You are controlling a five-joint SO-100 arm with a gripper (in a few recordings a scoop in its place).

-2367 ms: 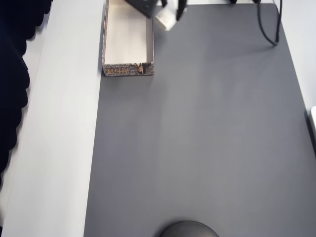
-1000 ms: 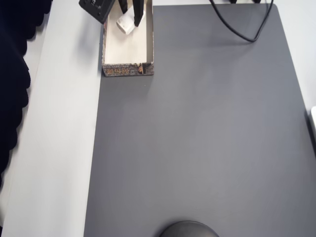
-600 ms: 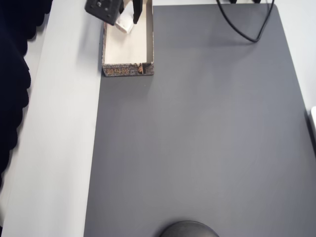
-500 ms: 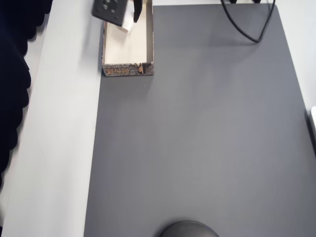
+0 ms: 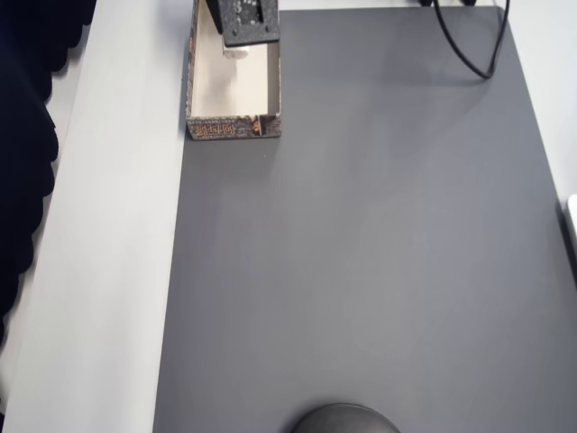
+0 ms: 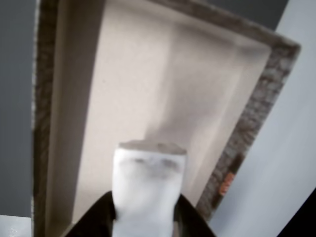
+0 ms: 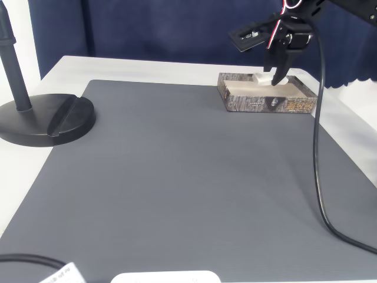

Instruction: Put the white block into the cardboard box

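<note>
in the fixed view, reading from the left, a black round stand base [image 7: 44, 121] sits at the edge of the dark grey mat [image 7: 177, 177], well apart from the work; far to the right the cardboard box [image 7: 268, 101] lies near the mat's back edge, and the gripper [image 7: 275, 75] hangs directly over it with the white block [image 7: 263, 77] pinched between its two dark fingers. the wrist view shows this most plainly: a finger [image 6: 96, 217] presses on each long side of the white block [image 6: 148, 190], and beyond it lies the cream floor of the cardboard box [image 6: 148, 89], bare, with the patterned wall running down the right. in the overhead view the gripper's body covers the far end of the cardboard box [image 5: 233, 126], with a sliver of the white block [image 5: 236, 52] showing beneath it. the step in hand looks like the delivery itself: the block is carried within the box's outline but is not yet released, and whether it touches the floor cannot be told. the next move likely calls for a short descent if any gap remains, then spreading the fingers so the block drops flat inside, and lifting straight up so the fingers clear the walls.
</note>
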